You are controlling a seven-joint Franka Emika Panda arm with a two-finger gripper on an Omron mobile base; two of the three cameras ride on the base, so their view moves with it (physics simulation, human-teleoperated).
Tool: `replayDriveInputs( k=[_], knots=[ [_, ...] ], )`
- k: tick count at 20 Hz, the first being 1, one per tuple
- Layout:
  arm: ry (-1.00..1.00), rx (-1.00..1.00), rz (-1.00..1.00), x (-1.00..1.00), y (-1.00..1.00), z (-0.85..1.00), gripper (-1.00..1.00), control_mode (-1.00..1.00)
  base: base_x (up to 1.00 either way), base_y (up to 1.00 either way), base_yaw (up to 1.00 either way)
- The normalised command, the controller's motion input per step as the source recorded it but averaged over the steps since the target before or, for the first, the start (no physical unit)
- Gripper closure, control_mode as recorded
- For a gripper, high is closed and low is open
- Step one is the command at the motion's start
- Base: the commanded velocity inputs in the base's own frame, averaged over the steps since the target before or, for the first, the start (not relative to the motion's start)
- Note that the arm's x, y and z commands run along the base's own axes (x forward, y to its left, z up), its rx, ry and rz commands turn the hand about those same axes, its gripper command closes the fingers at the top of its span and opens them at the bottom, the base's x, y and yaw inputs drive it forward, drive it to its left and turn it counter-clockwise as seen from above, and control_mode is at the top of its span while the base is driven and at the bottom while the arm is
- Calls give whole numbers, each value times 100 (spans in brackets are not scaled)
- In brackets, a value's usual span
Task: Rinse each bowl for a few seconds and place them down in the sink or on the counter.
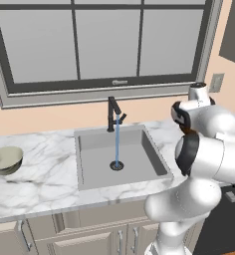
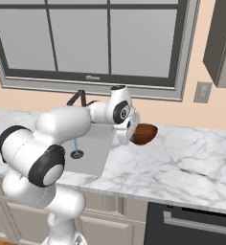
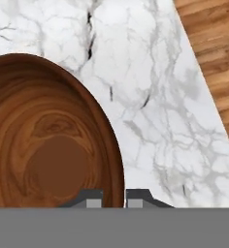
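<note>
The dark reddish-brown bowl hangs tilted just above the counter, right of the sink. My gripper is shut on its rim. In the hand view the bowl takes up the left side, and the gripper has one fingertip inside the rim and one outside. The pale greenish-beige bowl sits upright on the counter far left of the sink. A thin stream of water runs from the black faucet to the drain.
A big window spans the wall behind the sink. A wall outlet sits at the right, and a dark appliance front lies under the right counter. In the hand view, wooden floor shows past the counter edge.
</note>
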Motion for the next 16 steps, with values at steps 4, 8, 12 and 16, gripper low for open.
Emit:
replayDriveInputs(
  k=[4,8,12,16],
  knots=[
    [16,3,40,7,19,37,100,-100,0,0,0],
    [14,3,37,9,26,26,100,-100,0,0,0],
    [0,0,29,8,37,3,100,-100,0,0,0],
    [-1,0,18,12,47,-1,100,-100,0,0,0]
  ],
)
